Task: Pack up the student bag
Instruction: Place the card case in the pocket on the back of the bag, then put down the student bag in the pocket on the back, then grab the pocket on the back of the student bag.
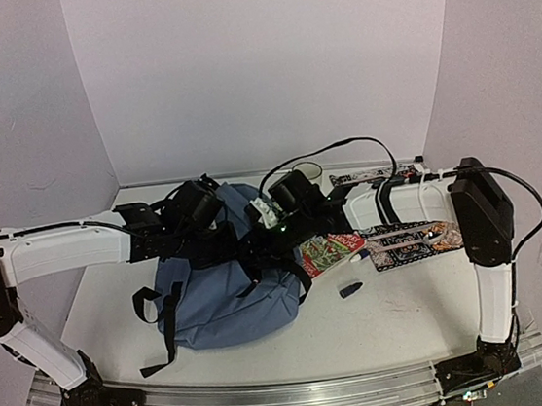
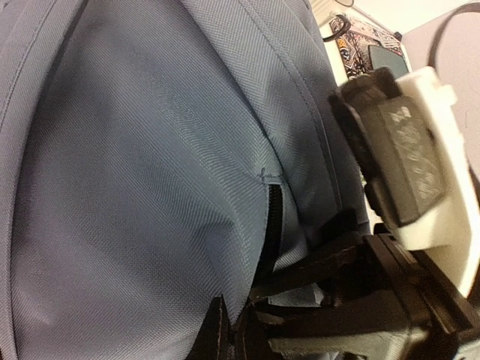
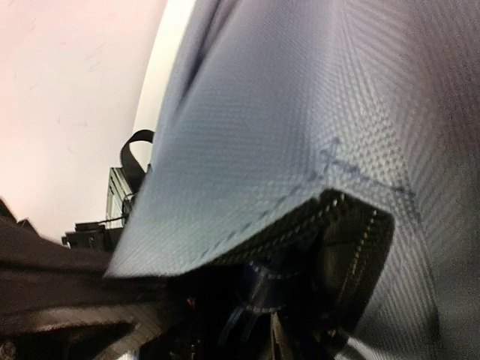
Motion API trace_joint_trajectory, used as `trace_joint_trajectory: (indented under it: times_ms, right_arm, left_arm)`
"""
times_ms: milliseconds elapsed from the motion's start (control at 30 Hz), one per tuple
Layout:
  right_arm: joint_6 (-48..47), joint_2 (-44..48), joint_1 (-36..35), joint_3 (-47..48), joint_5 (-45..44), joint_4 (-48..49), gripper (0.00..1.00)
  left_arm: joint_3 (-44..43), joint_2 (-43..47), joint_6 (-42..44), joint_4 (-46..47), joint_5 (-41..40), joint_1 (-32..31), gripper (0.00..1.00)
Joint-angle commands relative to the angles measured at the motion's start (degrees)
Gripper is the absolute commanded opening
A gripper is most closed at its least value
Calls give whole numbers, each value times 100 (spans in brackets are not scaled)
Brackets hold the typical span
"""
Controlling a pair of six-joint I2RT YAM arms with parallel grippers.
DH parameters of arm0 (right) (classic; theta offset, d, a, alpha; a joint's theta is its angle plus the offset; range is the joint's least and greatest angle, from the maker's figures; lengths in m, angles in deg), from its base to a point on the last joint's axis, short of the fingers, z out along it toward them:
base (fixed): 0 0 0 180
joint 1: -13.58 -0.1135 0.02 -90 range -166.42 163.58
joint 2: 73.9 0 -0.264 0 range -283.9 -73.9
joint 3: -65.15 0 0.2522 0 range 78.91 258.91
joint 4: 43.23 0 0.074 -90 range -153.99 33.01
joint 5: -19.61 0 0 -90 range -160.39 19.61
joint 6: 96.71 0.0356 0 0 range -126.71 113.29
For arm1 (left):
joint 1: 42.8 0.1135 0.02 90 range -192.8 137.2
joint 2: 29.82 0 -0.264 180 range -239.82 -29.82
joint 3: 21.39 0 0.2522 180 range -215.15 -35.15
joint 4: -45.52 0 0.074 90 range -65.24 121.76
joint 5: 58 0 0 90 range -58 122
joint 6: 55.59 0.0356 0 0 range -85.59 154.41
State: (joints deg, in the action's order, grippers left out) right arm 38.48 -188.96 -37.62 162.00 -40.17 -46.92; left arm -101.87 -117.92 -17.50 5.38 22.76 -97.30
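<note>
The student bag [image 1: 225,296], slate-blue with black straps, lies flat at the table's middle left. My left gripper [image 1: 225,243] is at its upper part. In the left wrist view the left gripper [image 2: 232,331] is shut, pinching the bag's fabric [image 2: 150,187] beside the black zipper [image 2: 273,217]. My right gripper [image 1: 261,240] meets the bag from the right. In the right wrist view the right gripper [image 3: 277,334] is dark and blurred under a lifted hem of the bag [image 3: 285,112]. It looks shut at the zipper edge [image 3: 330,225].
A red-green pouch [image 1: 330,252] and a patterned case [image 1: 415,242] lie right of the bag. A small dark object [image 1: 350,290] lies in front of them. Another patterned item [image 1: 371,176] and a round thing [image 1: 307,170] sit at the back. The bag's straps [image 1: 163,318] trail left.
</note>
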Motion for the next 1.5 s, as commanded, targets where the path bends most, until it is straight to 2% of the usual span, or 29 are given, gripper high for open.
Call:
trace_joint_trajectory:
  times_ms: [0,233,500,633,833,1000,1067,1167,1333,1467]
  right_arm:
    - [-752,715,-5,38,-270,-180,37]
    - [-1604,1418,-4,-430,-580,-522,56]
    - [-2329,2183,-18,-1286,-867,-608,69]
    - [-2706,2398,-83,-1749,-823,-393,80]
    - [-3099,2634,-115,-2048,-1032,-308,81]
    - [-3372,2740,-206,-2318,-1058,-216,80]
    - [-3467,2750,-289,-2379,-1182,-216,79]
    - [-3446,2676,-316,-2471,-1279,-216,78]
    - [-3358,2622,-351,-2553,-1355,-139,75]
    - [-3287,2518,-373,-2607,-1371,-95,74]
  left_arm:
    - [12,346,32,843,-59,-123,0]
    - [173,94,191,771,-89,-123,0]
    - [76,-124,338,775,185,-123,1]
    - [-135,-357,447,774,275,-123,16]
    - [-184,-371,668,766,467,-123,35]
    - [301,61,998,730,709,-128,51]
    - [557,270,1001,721,846,-139,54]
    - [863,480,977,704,1028,-205,53]
    - [1167,541,931,683,1176,-573,42]
    - [1201,474,1013,673,1233,-863,42]
